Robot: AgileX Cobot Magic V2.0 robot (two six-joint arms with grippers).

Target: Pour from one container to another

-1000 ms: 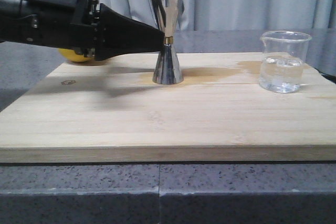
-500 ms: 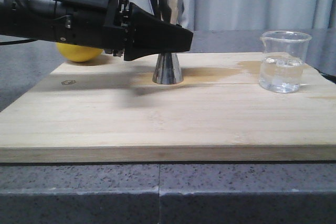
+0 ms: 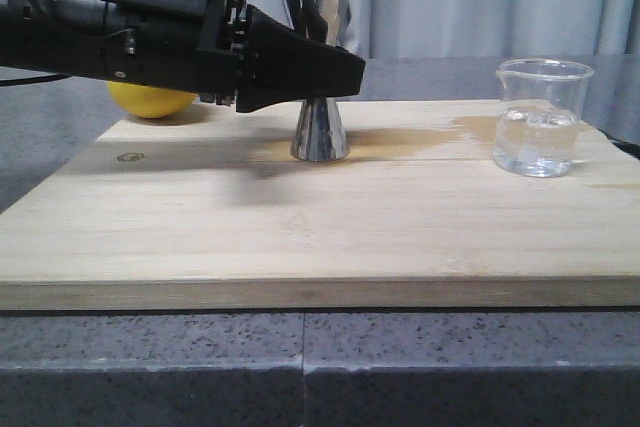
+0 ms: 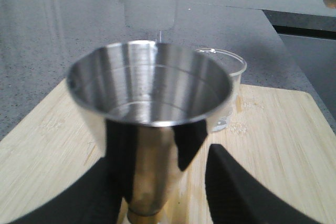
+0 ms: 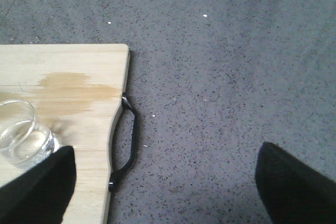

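Barely shifted, left tool (image 3: 345, 72) apparently straddles jigger (image 3: 319, 127).

Left arm (image 3: 110, 32): matt black throughout, a blocky housing with small screws and a thin black cable, seen above the wooden board (image 3: 320, 237). Left gripper (image 3: 345, 72): black fingers tapered to a wedge. Right gripper (image 5: 168, 182): two black rounded fingers (image 5: 296, 184) seen

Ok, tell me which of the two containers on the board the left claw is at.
The steel jigger: the left claw straddles its narrow waist. The glass beaker stands alone at the board's right end, holding clear liquid.
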